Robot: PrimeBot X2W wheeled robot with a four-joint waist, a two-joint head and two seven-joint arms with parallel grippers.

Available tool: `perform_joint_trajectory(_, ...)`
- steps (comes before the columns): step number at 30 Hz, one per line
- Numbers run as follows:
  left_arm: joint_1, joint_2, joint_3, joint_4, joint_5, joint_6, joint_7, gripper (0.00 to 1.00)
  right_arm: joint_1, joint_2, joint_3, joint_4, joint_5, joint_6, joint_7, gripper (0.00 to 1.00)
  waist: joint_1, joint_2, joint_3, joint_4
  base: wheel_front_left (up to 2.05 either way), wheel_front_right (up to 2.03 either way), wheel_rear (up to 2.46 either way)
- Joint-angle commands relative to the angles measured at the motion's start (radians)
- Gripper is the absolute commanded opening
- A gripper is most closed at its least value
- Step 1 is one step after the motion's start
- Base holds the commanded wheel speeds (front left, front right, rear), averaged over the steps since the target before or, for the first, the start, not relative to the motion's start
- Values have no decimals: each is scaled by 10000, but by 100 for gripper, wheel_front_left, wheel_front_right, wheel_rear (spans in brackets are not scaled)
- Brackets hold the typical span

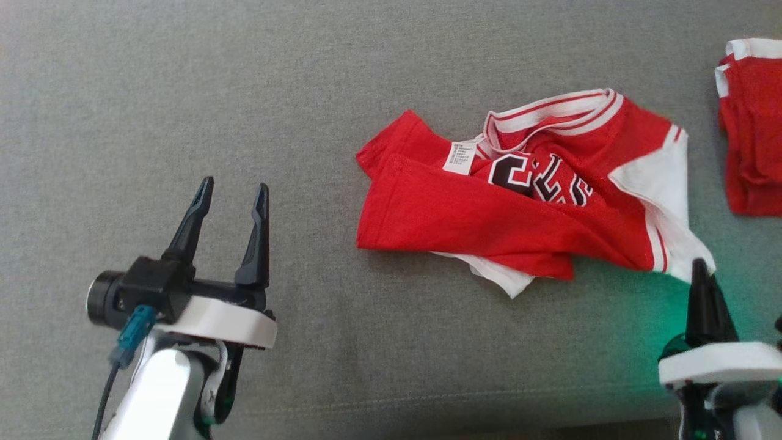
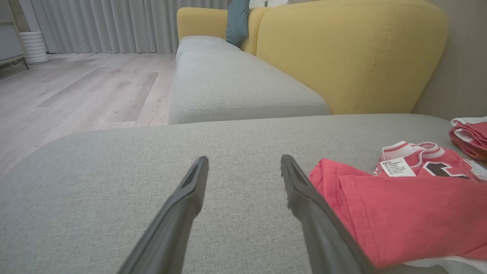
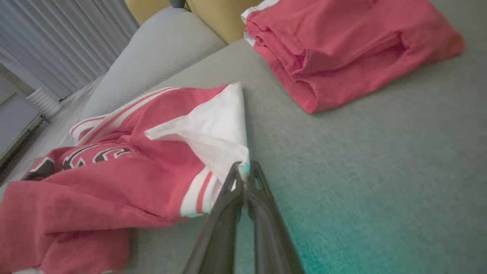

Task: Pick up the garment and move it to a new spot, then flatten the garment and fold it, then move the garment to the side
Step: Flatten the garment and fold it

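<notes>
The garment (image 1: 489, 214) is a crumpled red and white jersey with dark letters and a white label, lying right of centre on the grey cushion (image 1: 183, 91). My right gripper (image 1: 701, 269) is at its near right corner, shut on the white sleeve edge. In the right wrist view the right gripper (image 3: 245, 171) pinches that white cloth of the garment (image 3: 114, 179) between closed fingers. My left gripper (image 1: 235, 192) stands open over bare cushion, well to the left of the garment. The left wrist view shows the left gripper (image 2: 243, 163) holding nothing, with the garment (image 2: 399, 213) just to its right.
A second red garment (image 1: 754, 134), folded, lies at the far right edge; it also appears as a folded stack (image 3: 342, 49) beyond my right gripper. A yellow sofa back (image 2: 350, 57) rises behind the cushion. Wooden floor (image 2: 76, 87) lies off its left side.
</notes>
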Motion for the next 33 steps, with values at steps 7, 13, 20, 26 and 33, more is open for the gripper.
perform_joint_trajectory(7, -315, 245, 330, -287, -62, 72, -129, 100, -34, -57, 495, 123, 233, 39, -759, 100, 0, 0, -113, 2, 0, 0, 0)
perform_joint_trajectory(13, -111, 292, 394, -281, -124, 176, -139, 100, -193, -57, 753, -1263, -1637, 39, -972, 100, 0, 0, -352, 35, 0, 0, 0)
perform_joint_trajectory(20, 157, 345, 335, -320, -158, 255, -81, 100, -163, -57, 1467, -2927, -2783, 39, -27, 100, 0, 0, -721, 90, 0, 0, 0)
perform_joint_trajectory(26, 270, 366, 260, -351, -163, 303, 5, 100, 19, -57, 1535, -3328, -2797, 39, 323, 100, 0, 0, -847, 152, 0, 0, 0)
perform_joint_trajectory(33, 218, 446, 36, -374, -136, 209, 212, 100, 139, -57, 1553, -3518, -2716, 39, 538, 100, 0, 0, -851, 175, 0, 0, 0)
